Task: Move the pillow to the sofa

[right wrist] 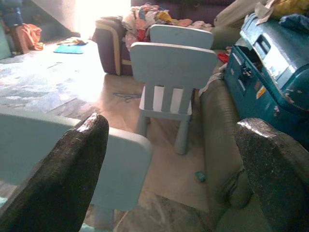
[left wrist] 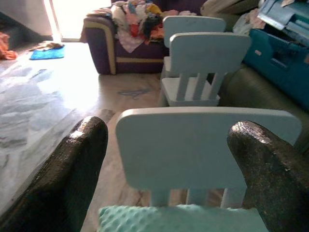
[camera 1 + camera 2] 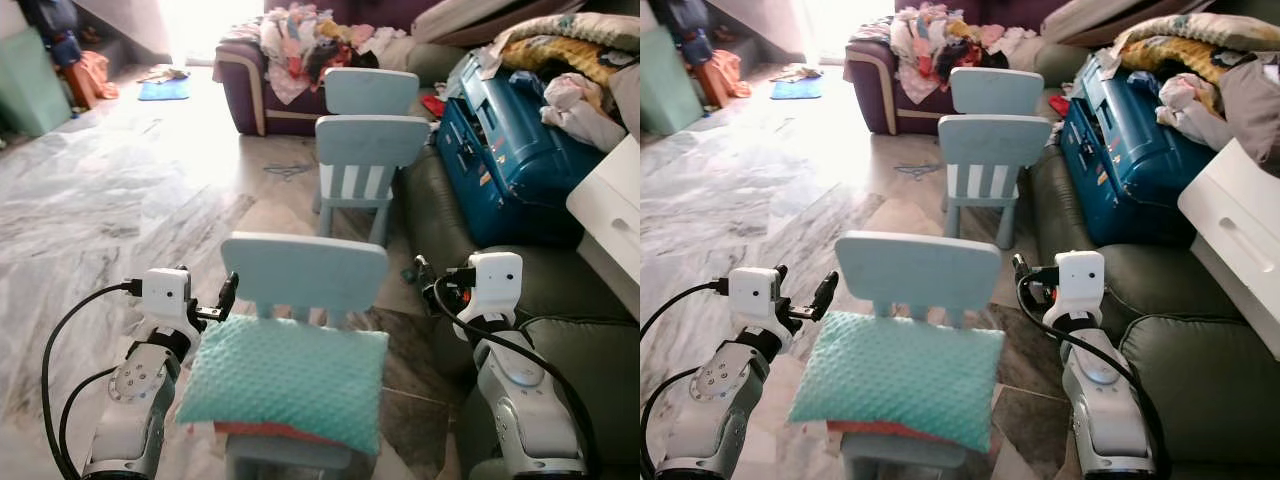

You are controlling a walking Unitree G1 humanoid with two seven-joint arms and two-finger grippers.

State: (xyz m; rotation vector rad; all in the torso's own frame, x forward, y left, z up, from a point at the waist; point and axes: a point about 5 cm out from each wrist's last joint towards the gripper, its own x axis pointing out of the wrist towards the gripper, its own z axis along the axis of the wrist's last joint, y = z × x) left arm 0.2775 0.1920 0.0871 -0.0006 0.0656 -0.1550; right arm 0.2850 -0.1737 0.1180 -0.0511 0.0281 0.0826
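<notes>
- The pillow, teal and nubbly, lies flat on the seat of a small pale-blue chair, not yet lifted, with something red under its front edge.
- The left gripper hovers just beside the pillow's far-left corner, fingers spread and holding nothing; the wrist view looks between them at the chair back, the pillow just below.
- The right gripper is also spread wide and empty, off the pillow's far-right side, with the green sofa right beside and beneath it.
- With a gripper on each side, the arms seem set to squeeze the pillow together.
- The sofa is close, so the carry looks short.
</notes>
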